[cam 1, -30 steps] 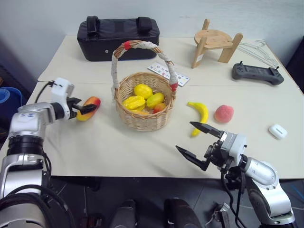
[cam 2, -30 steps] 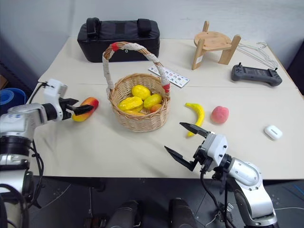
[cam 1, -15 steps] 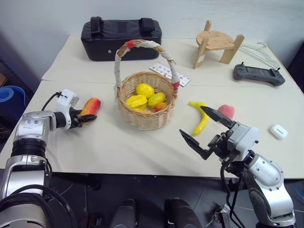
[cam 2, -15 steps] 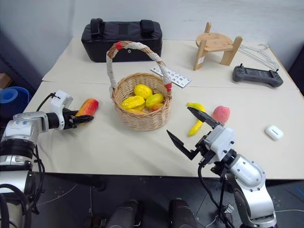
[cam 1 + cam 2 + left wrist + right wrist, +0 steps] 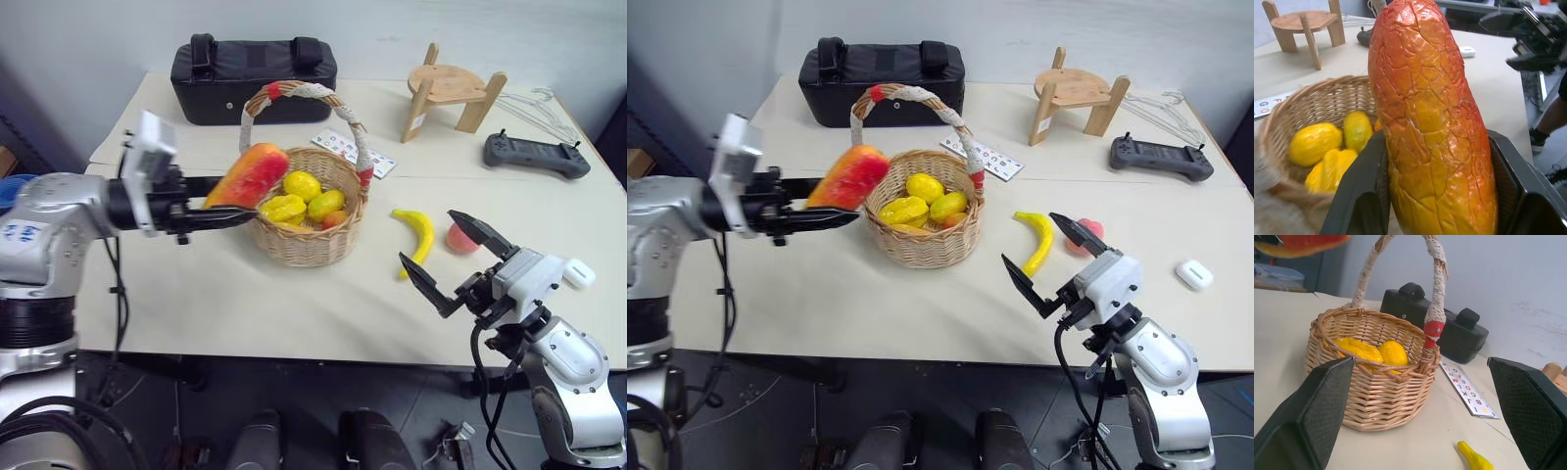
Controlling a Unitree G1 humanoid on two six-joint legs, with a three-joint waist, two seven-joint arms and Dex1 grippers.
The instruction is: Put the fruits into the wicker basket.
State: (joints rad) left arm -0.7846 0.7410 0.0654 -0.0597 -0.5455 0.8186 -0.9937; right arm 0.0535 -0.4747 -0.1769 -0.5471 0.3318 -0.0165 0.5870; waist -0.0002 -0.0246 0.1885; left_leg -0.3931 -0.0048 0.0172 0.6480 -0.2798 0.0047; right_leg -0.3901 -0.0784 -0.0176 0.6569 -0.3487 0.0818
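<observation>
Between the fingers of the left end effector (image 5: 223, 217) sat the mango (image 5: 247, 176), clamped at its lower end and raised clear of the desk (image 5: 225, 304), its upper end well above the rim of the wicker basket (image 5: 304, 240).

Done, as far as could be judged: three small yellow fruits (image 5: 299, 185) and one small orange piece lay inside the basket. In hand: the mango, not yet over the opening. Left: the banana (image 5: 414, 235) and the peach (image 5: 458, 238), both on the desk just beyond the right end effector (image 5: 449, 257), which hung with its jaws spread wide and nothing between them. Banana and peach lay near each other, apart, the banana nearer the basket.

Room for moving:
- Arched handle (image 5: 299, 93) of the basket stood beyond the held mango; the basket mouth on the near side of the arch looked open for a drop, though the fruits already inside left little depth.
- Bare desk lay between the left end effector and the basket wall, and between the right end effector and the front desk edge.
- White case (image 5: 580, 273) sat close beside the right end effector's outer side, near the desk edge; a sweep toward the peach could nudge it.
- Black bag (image 5: 253, 65), letter card (image 5: 351, 151), wooden stand (image 5: 452, 90) and black controller (image 5: 537, 153) lay well beyond both end effectors.
</observation>
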